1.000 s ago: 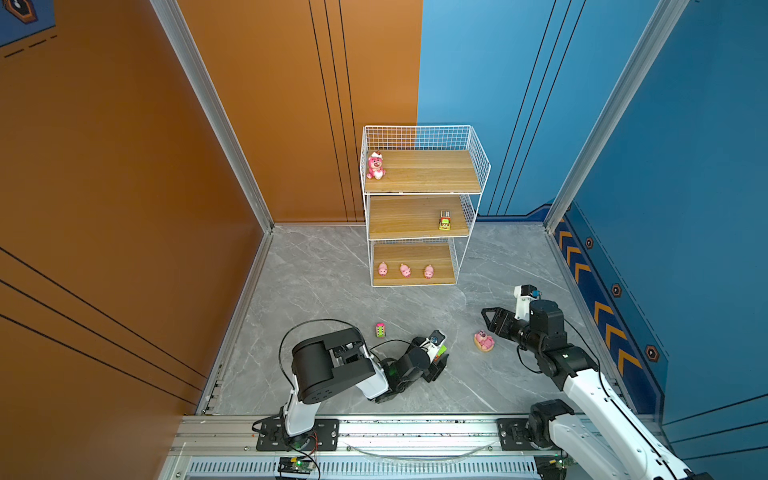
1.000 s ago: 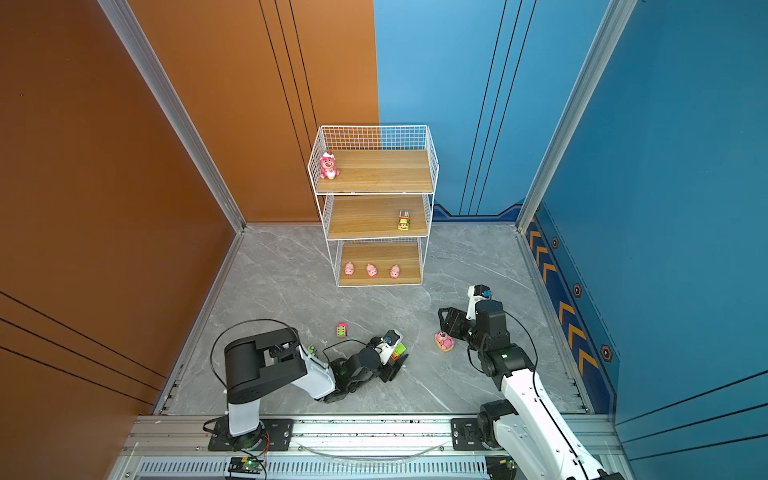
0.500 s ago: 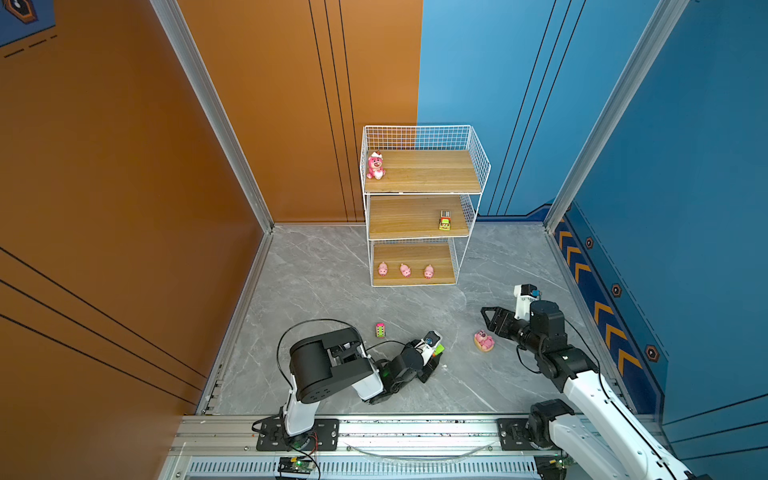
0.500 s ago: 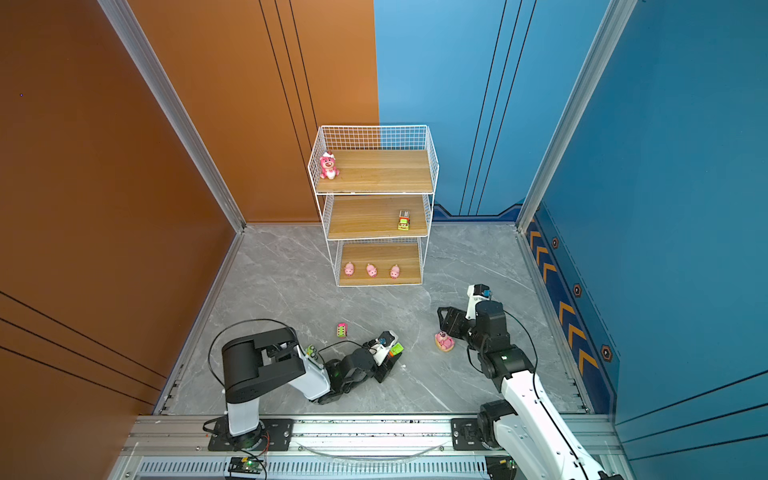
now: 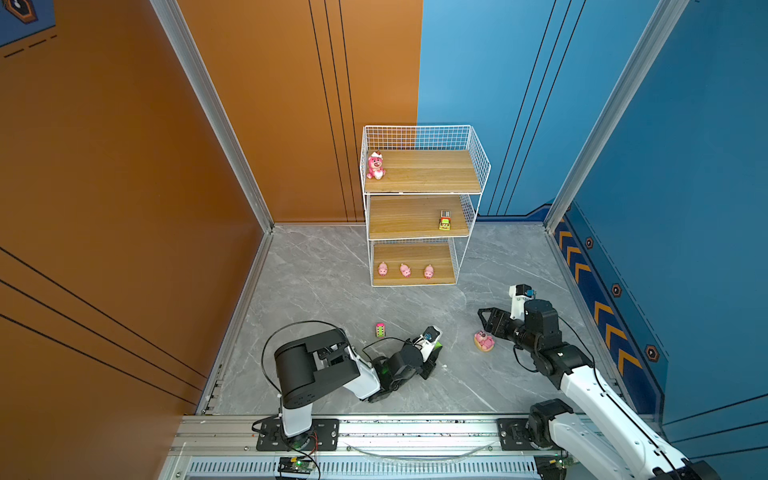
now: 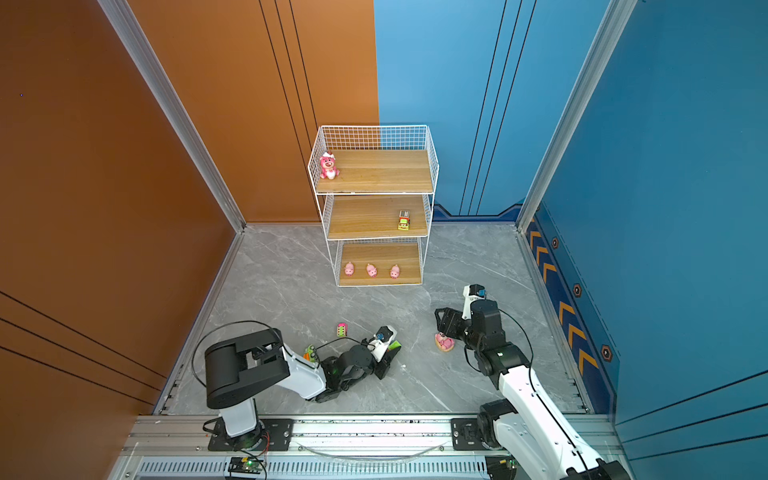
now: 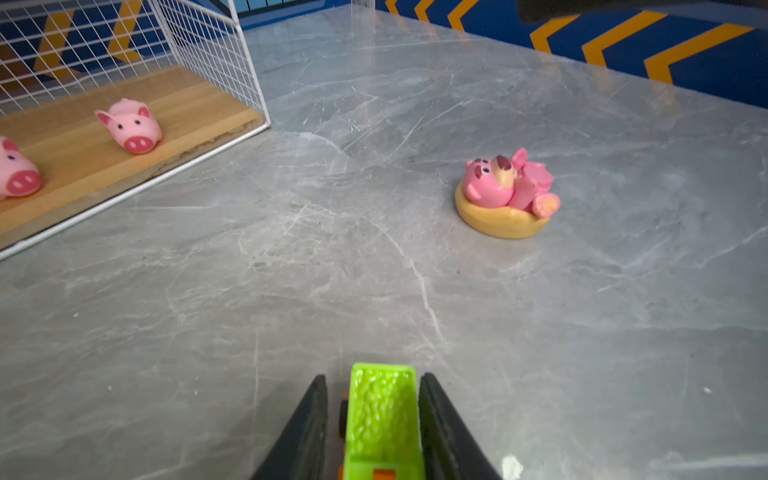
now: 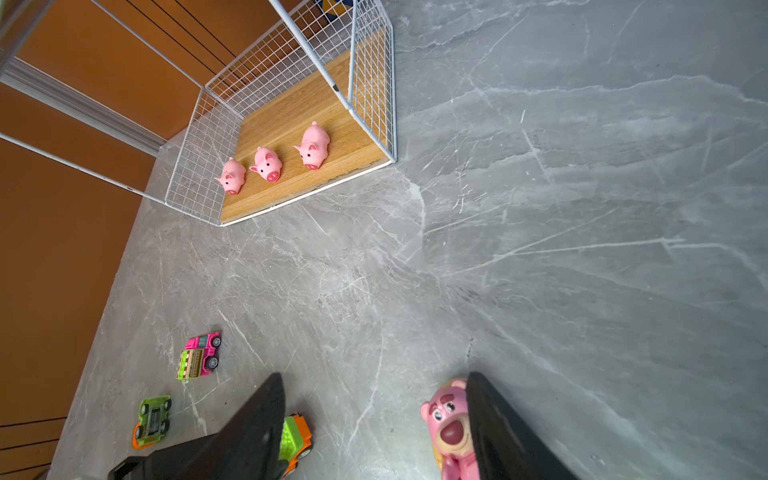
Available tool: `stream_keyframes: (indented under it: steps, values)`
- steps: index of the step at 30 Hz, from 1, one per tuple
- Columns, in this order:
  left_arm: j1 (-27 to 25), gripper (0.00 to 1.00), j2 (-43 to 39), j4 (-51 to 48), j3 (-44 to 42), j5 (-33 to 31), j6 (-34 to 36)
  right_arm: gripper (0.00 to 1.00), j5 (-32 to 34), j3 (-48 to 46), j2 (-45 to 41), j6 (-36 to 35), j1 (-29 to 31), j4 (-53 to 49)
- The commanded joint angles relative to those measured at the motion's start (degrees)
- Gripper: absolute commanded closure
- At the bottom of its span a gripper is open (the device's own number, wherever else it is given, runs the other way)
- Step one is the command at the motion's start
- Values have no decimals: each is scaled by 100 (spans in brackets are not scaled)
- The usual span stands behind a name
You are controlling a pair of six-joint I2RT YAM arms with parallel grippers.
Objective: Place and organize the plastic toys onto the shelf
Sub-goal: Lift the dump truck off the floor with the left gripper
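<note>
My left gripper (image 7: 372,378) has its jaws set on either side of the green truck (image 7: 380,415). One jaw is against the flank of the bed and the other is a sliver off, by the wheel, so I cannot tell whether they truly pinch it. The truck sits near the front edge of the grey table (image 5: 316,282), about mid-width.

I judge the truck to be light, hard, smooth plastic, and on wheels it will scoot if pushed. I'd hold it across the flat sides of the bed, above the wheels.

My right gripper (image 8: 372,376) is spread wide. The pink bear on its tan base (image 8: 446,428) lies on the table below the raised jaws, touching neither, toward the table's front right. It is glossy and rounded, so I'd take it low, across the base rim.

Further out, a pink-and-green car (image 5: 380,330) and a green-and-orange car (image 6: 309,354) wait near the front edge.

The shelf (image 5: 422,191) stands at the back edge. It holds three pigs (image 5: 405,270) along the front of the bottom board, a small truck (image 5: 445,219) at the right end of the middle board, and a sitting bear (image 5: 375,165) at the top board's left end.
</note>
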Motion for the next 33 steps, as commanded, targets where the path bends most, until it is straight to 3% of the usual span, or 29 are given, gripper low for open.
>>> stream_keyframes:
  steps: [1,5,10,22,33]
  values:
    - [72,63,-289,-850,275,-62,-239,30,195,52,57,-114,38,59]
    - [74,59,-224,-936,243,-17,-296,30,192,36,132,-114,46,103]
    - [186,32,-234,-919,103,1,-356,30,172,46,109,-140,42,101]
    - [210,33,-31,-742,94,517,-169,30,137,46,124,-140,64,137]
    - [177,33,30,-661,129,502,28,30,137,4,146,-132,73,169]
